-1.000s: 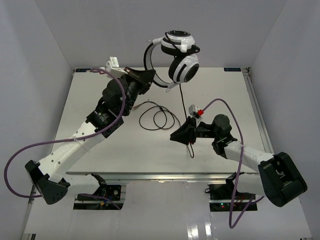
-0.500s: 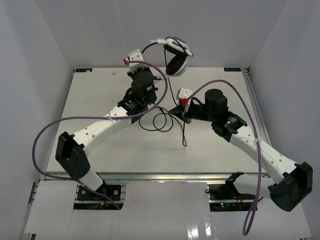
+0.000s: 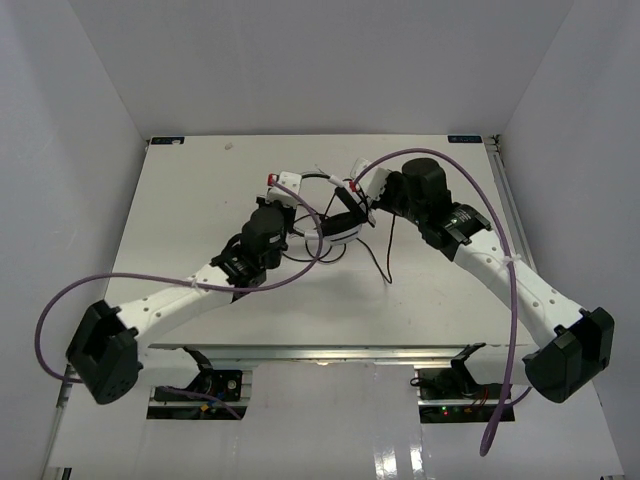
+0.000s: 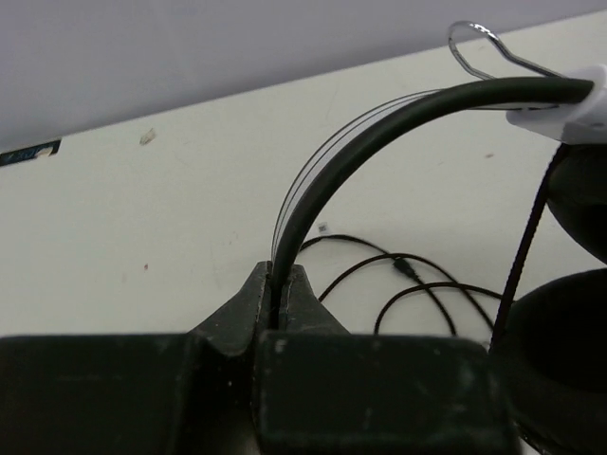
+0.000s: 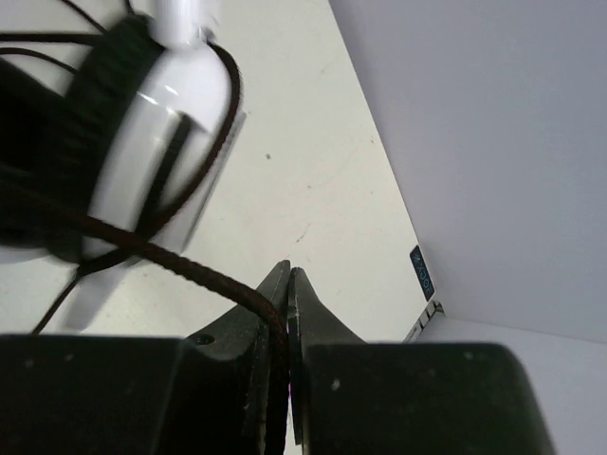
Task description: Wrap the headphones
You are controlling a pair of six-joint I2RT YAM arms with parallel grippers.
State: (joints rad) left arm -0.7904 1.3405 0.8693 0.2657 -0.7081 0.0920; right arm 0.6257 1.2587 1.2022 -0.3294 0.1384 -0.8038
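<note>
TWO ARMS, ONE HEADSET: Seen from above, the arms meet over the middle of the white surface [image 3: 180, 200]. The left arm [image 3: 190, 290] reaches diagonally up from its base at the near left. The right arm [image 3: 500, 270] bends in from the near right. Both wrists turn inward toward the headphones [image 3: 340, 228] held between them.

The left jaws are clamped on the black headband [image 4: 379, 123]. The left wrist camera shows it arching up and to the right out of the closed tips, toward the dark ear pads [image 4: 560, 332] at the frame's edge. The right jaws are pinched shut on the thin black cable [image 5: 190, 261]. The right wrist camera shows that braided line running from the tips up across a white ear cup [image 5: 171, 133], a grip too small to make out from overhead.

Only the overhead view shows the loose tail [image 3: 384, 262] of the cable trailing below the right wrist. Slack loops [image 4: 398, 270] lie on the surface behind the headband. Thick purple robot cables [image 3: 60, 300] arc off both arms, one looping just beside the headphones. Whether the ear cups touch the surface cannot be told.
</note>
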